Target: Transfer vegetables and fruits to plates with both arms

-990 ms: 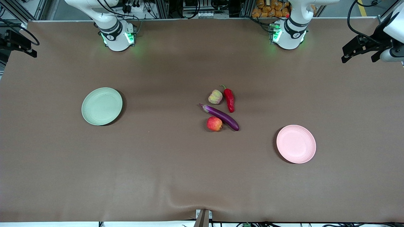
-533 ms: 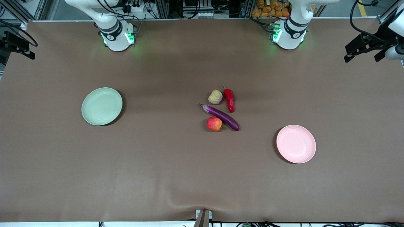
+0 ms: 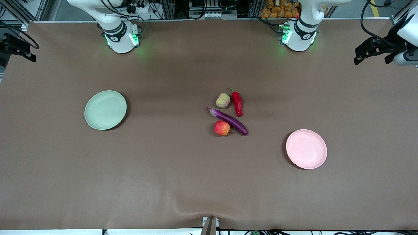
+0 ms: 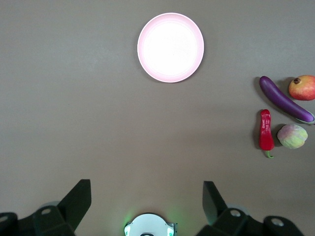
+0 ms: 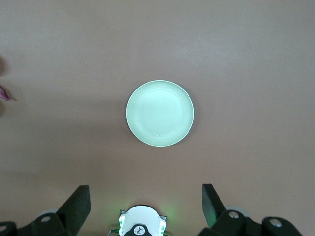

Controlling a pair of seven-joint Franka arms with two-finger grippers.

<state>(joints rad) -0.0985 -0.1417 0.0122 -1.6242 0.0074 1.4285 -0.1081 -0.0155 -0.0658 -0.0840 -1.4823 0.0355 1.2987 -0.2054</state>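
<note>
The eggplant point(image 3: 227, 120) lies slantwise near the middle of the brown tabletop point(image 3: 183, 182) and serves as the landmark. The apple point(image 3: 222, 128) touches it on the side nearer the front camera. The lumpy yellow-green fruit point(image 3: 223, 100) sits just beside its cap end, farther from the camera, and the red chili pepper point(image 3: 237, 103) lies alongside that fruit, its tip close to the eggplant. The pale pink plate point(image 3: 306, 149) rests well apart from the eggplant toward the left arm's end and nearer the camera; the pale green plate point(image 3: 105, 110) rests well apart toward the right arm's end. Both plates hold nothing.

The left hand point(image 4: 146, 201) hangs high over the tabletop, above its own base, fingers point(image 4: 78, 201) spread wide and holding nothing. The right hand point(image 5: 145, 202) hangs likewise above its base, fingers point(image 5: 78, 205) spread and holding nothing.
</note>
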